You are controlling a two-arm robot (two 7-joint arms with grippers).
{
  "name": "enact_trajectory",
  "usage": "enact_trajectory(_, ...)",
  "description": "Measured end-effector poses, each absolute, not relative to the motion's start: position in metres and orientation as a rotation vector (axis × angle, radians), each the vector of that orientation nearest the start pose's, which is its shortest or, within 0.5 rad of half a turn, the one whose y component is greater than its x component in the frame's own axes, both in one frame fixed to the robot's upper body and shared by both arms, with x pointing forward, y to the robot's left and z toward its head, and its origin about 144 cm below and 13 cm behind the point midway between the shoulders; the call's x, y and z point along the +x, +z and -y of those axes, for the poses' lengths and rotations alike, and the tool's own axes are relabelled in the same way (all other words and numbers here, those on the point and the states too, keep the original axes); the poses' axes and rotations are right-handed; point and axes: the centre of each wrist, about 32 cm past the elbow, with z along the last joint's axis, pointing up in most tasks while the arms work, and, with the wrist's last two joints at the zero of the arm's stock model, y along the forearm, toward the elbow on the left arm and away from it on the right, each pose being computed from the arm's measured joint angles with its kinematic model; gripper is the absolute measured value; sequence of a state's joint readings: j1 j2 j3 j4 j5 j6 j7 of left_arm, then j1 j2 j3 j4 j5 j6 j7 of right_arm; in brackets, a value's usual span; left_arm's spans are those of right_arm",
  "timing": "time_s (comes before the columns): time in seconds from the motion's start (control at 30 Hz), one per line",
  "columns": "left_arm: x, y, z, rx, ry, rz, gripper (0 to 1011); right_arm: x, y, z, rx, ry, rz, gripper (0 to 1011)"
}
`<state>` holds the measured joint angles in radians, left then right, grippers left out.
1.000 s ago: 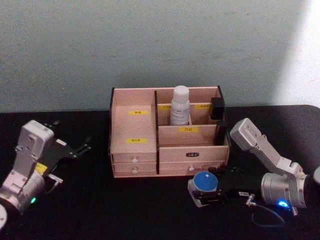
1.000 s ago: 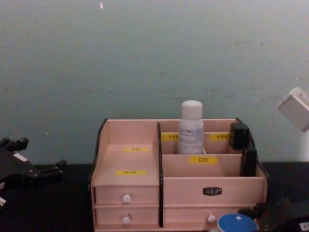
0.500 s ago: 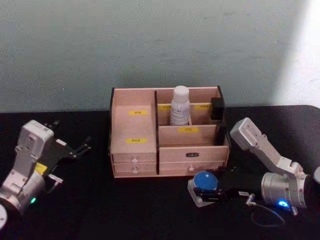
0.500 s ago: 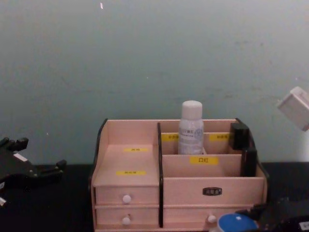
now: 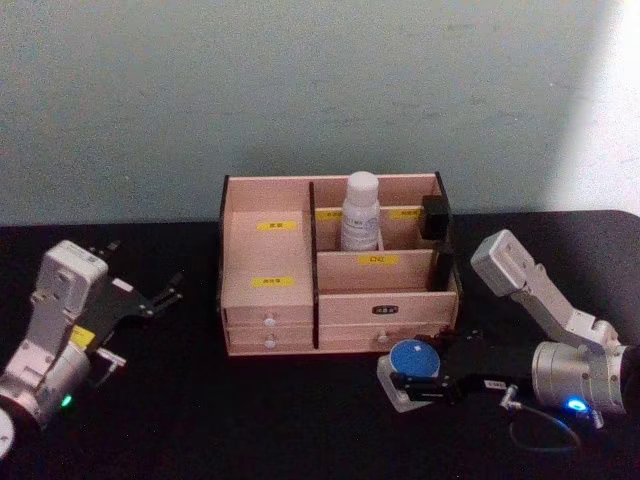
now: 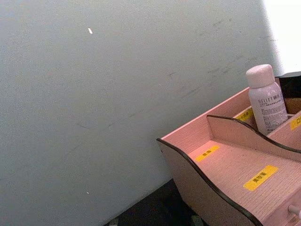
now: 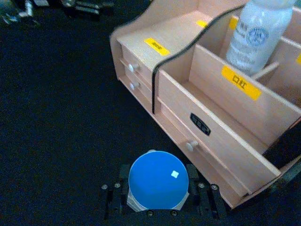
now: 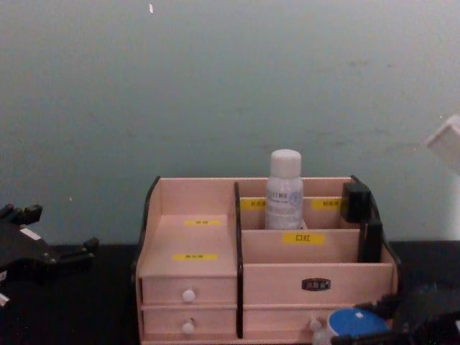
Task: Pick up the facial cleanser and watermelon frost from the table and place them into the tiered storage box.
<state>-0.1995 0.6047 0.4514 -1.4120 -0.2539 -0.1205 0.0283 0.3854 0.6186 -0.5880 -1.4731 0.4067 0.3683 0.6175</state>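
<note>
Gripping the blue-lidded watermelon frost pot (image 7: pixel 158 178), the right tool (image 5: pixel 420 380) is closed on its sides, low by the black tabletop (image 5: pixel 250 420), just in front of the tiered storage box (image 5: pixel 270 300), near its right drawer. The white facial cleanser bottle (image 5: pixel 361 212) stands upright in a back compartment of the box. The left tool (image 5: pixel 140 272) sits far left, fingers spread open.

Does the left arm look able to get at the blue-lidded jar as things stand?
Probably not. The left gripper sits open far left of the tiered storage box, while the blue-lidded jar is by the box's right front corner, with the right gripper and its jaws shut on it.
</note>
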Motion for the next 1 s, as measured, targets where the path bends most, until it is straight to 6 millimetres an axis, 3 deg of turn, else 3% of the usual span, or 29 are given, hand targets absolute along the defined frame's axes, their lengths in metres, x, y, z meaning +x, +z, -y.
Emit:
enact_trajectory(0.5,0.489,1.140,-0.310,0.304,1.248,0.285,1001,0.526,1.228,0.268,-0.449,-0.559,-0.101,722)
enact_trajectory(1.0,0.489,1.140,-0.310,0.304,1.248,0.285,1001,0.556,1.251,0.237,-0.375,-0.573,-0.090,722)
